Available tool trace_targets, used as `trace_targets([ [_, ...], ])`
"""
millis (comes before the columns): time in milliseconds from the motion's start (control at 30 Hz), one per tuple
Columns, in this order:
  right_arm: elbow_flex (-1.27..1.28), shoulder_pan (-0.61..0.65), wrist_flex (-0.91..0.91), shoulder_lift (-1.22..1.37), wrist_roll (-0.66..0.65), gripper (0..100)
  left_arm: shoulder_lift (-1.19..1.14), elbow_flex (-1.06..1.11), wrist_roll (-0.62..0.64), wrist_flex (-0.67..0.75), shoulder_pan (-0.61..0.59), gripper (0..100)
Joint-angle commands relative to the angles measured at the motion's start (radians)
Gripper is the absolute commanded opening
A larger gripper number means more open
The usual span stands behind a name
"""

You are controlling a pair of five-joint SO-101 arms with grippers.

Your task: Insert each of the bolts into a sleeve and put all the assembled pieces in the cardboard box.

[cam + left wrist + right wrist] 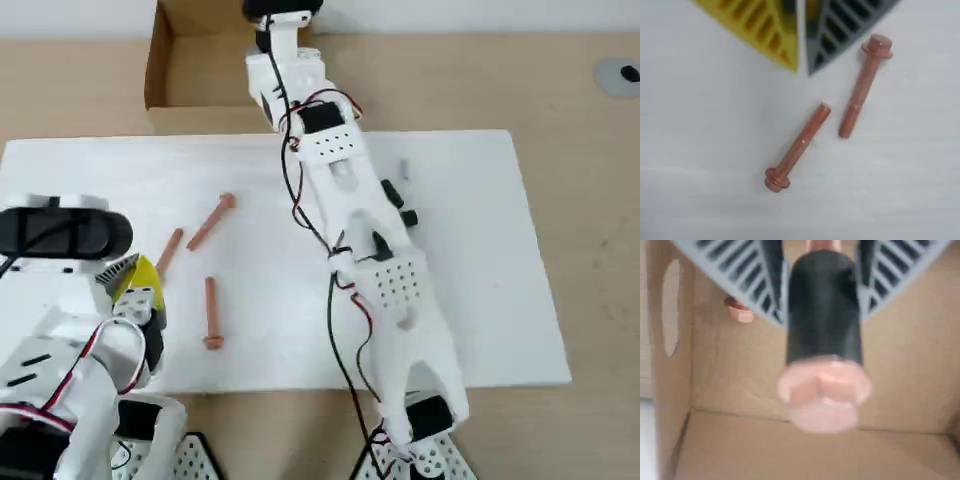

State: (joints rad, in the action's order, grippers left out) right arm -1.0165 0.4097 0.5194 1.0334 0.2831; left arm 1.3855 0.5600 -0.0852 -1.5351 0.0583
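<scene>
My right gripper (pixel 822 317) is shut on a black sleeve (pixel 823 310) with a copper bolt through it; the bolt's head (pixel 822 390) faces the camera. It hangs inside the cardboard box (pixel 715 380), where another bolt head (pixel 740 310) shows behind a finger. In the high view the right arm (pixel 340 170) stretches over the white board to the box (pixel 160 70). My left gripper (pixel 801 67), yellow and grey, is shut and holds nothing, just above two loose bolts (pixel 797 147) (pixel 865 85). Three bolts lie on the board (pixel 212 222) (pixel 170 250) (pixel 212 312).
Three black sleeves (pixel 395 195) (pixel 410 217) lie on the white board (pixel 480 300) close beside the right arm. A small grey piece (pixel 404 168) lies beyond them. A round fitting (pixel 618 75) sits in the wooden table at the far right.
</scene>
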Motion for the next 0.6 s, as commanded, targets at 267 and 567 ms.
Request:
trace_targets([
  [267,-0.208,-0.073,0.072,0.168,-0.009,1.2,0.002,0.006,0.0,0.015,-0.014,1],
  [567,-0.209,-0.07,0.187,0.202,-0.095,1.3,0.002,-0.003,0.0,0.012,-0.014,1],
])
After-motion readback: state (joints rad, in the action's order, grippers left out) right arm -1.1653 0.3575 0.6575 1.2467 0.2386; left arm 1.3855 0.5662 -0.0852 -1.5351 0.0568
